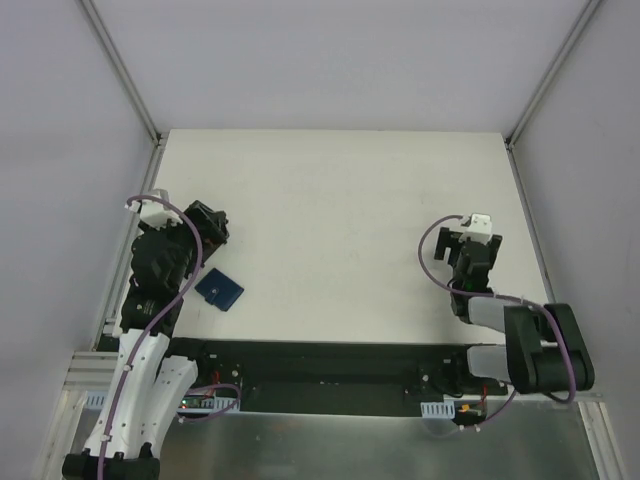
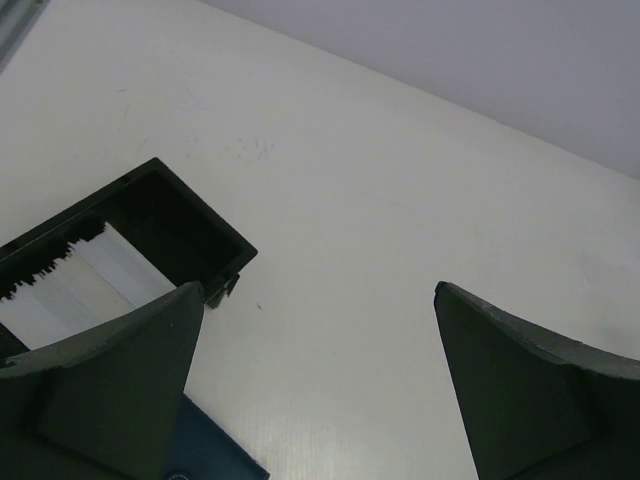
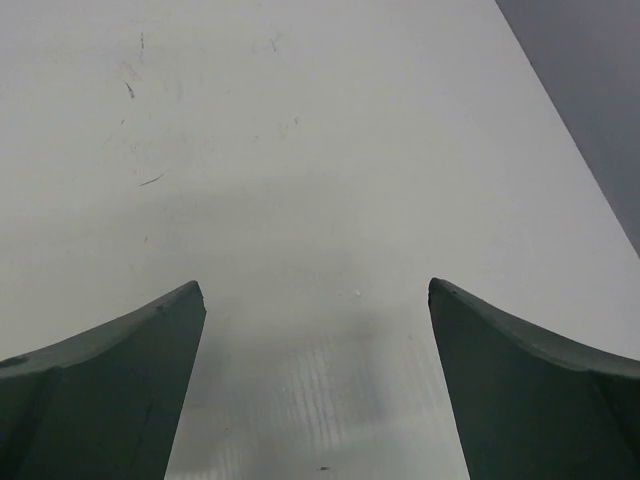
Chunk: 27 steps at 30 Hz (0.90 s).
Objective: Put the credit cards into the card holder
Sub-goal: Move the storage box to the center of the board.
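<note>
The card holder [image 1: 219, 289] is a dark navy wallet lying shut on the white table beside my left arm. Its corner shows under my left finger in the left wrist view [image 2: 205, 455]. Whitish credit cards [image 2: 85, 275] lie inside a black open-sided box [image 2: 175, 225], just ahead of that finger. My left gripper [image 2: 320, 290] is open and empty over bare table; in the top view [image 1: 203, 238] it is just above the wallet. My right gripper [image 3: 314, 285] is open and empty, low over bare table at the right [image 1: 470, 255].
The white table [image 1: 340, 200] is framed by grey walls and metal posts. Its right edge [image 3: 575, 150] shows in the right wrist view. A black rail [image 1: 320, 365] with the arm bases runs along the near edge.
</note>
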Motion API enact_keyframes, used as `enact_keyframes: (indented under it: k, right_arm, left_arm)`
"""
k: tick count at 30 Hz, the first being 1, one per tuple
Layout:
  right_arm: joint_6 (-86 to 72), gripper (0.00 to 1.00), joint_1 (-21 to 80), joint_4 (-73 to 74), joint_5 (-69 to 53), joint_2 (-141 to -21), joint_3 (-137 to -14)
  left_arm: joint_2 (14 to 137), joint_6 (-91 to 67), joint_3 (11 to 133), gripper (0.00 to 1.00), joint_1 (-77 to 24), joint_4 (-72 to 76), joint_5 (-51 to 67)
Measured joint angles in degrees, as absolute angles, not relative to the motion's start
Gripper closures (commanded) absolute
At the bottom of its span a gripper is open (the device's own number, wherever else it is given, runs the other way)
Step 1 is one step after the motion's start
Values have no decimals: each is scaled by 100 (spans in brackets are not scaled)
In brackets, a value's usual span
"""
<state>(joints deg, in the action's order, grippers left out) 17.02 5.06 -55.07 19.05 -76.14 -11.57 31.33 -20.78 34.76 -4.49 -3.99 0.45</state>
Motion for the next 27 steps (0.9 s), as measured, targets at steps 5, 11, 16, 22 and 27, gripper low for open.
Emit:
enact_keyframes:
  k: [5,11,16,22,27]
  right_arm:
    - [1214,4,506,-3138,1955,-6034,-1959]
    - [362,4,497,-794,1079,-5096,-4018]
    - [-58,4,497,-193,-69,-4536,-3870]
    - [-534,4,499,386,-1094,-4687,-3750]
    - [-1037,4,506,808,-1507,-4897,-3813]
  left_arm:
    - [3155,-2327,3479,1,-447,-580,-620]
    - [3306,-2545,3662,1,-447,-919,-974]
    - [3363,-2648,3817,1,-445,-1055,-1260]
    - [3420,-2720,3868,1,-447,-1339,-1118]
    - [3940,-2812,4123,1,-445,-1730,-1160]
